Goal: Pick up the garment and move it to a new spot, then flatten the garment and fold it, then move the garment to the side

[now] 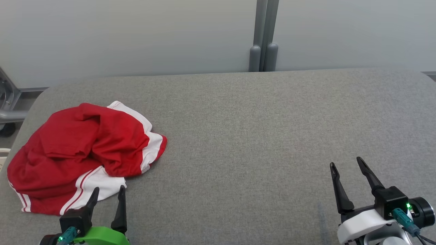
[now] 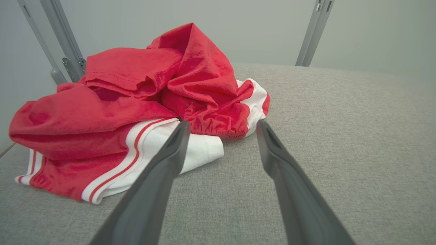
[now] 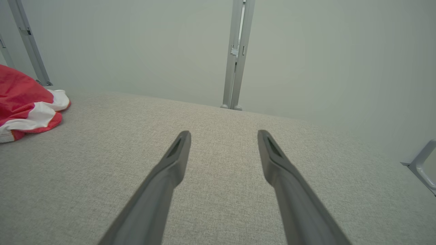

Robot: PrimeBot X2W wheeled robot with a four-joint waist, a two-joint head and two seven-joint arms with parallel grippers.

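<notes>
A crumpled red garment (image 1: 81, 149) with white panels and red stripes lies in a heap at the left of the grey table. My left gripper (image 1: 109, 192) stands open just in front of its near white edge, with nothing between the fingers. In the left wrist view the garment (image 2: 136, 102) bulks up right ahead of the left gripper (image 2: 223, 127), whose left fingertip overlaps the white hem. My right gripper (image 1: 345, 163) is open over bare table at the lower right, far from the cloth. The right wrist view has the garment (image 3: 24, 102) at its left edge and the right gripper (image 3: 223, 136) with nothing in it.
The grey fabric table (image 1: 255, 136) stretches wide to the middle and right. A pale wall with a grey vertical post (image 1: 264, 37) stands behind the far edge. Metal frame tubing (image 1: 8, 102) sits past the table's left edge, close to the garment.
</notes>
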